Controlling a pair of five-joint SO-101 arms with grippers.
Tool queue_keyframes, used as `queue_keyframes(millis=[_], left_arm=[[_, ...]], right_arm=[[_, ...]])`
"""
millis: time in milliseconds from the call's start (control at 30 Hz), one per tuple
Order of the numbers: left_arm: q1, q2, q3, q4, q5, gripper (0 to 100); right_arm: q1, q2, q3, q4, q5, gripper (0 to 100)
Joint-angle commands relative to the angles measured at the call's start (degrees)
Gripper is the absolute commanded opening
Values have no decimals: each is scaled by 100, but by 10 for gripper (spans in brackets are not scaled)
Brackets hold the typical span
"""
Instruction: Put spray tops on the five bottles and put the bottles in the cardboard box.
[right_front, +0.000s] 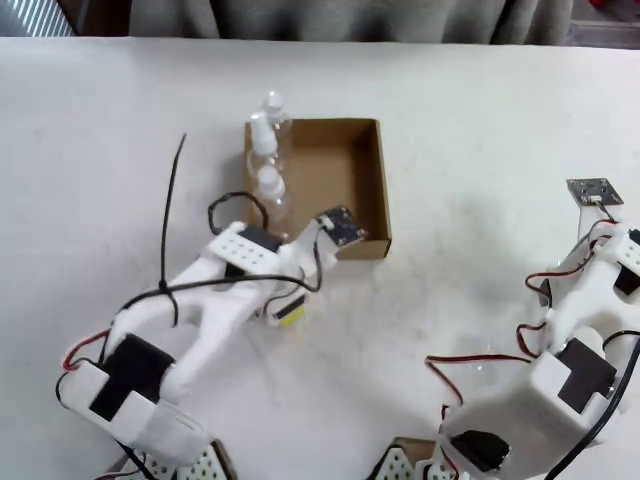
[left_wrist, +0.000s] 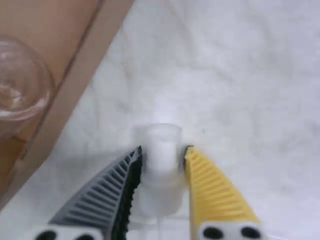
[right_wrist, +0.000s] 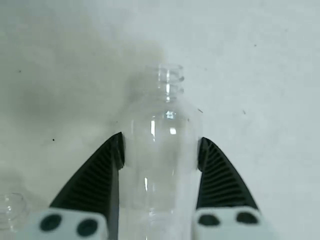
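Left gripper (left_wrist: 163, 150) pinches a spray top (left_wrist: 162, 135) just below the box (left_wrist: 75, 85) — right gripper (right_wrist: 161, 141) (arm (right_front: 560, 380) lower right) clamps an open-necked bottle (right_wrist: 162, 120).

- White table (right_front: 480, 120), matte and pale, reaching the left, right and near sides of the high view.
- Tiny dark specks (right_wrist: 53, 139) scattered thinly over the tabletop, seen in the right wrist view.
- Grey curtain (right_front: 350, 18) in soft vertical folds, just beyond the table's far edge.
- Pale striped panel (right_front: 30, 15) beyond the table's far left corner.
- Dark brown strip (right_front: 95, 15) between the striped panel and the curtain.
- Small reddish patch (right_front: 620, 5) beyond the table's far right corner, too small to identify.
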Motion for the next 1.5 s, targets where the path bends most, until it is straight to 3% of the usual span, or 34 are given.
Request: queue_keyframes(millis=[0, 300, 600, 733, 833, 1033, 1167, 1333, 1467], left_arm=[[-57, 84, -211, -18, 79, 24], [-48, -479, 0, 185, 79, 20], [444, -2712, 360, 607, 193, 20], [558, -3925, 404, 633, 923, 20], [514, -4778, 378, 589, 1415, 20], [391, -6035, -35, 756, 1741, 20], [-119, -6220, -721, 826, 2224, 20], [-840, -6018, -2031, 818, 2673, 20], [-1200, -5349, -3473, 914, 2690, 20]], right_arm=[[-40, -215, 0, 13, 53, 15], [4, -426, -387, 787, 0, 15], [-48, -1807, -782, 1824, -360, 15], [-295, -2484, -774, 2360, -413, 15], [-602, -3020, -774, 2519, -914, 15], [-1499, -4356, -782, 2756, -2066, 15], [-2352, -5305, -782, 2809, -2989, 15], [-3881, -6343, -774, 2756, -4185, 15], [-5323, -7125, -484, 2431, -4158, 15]])
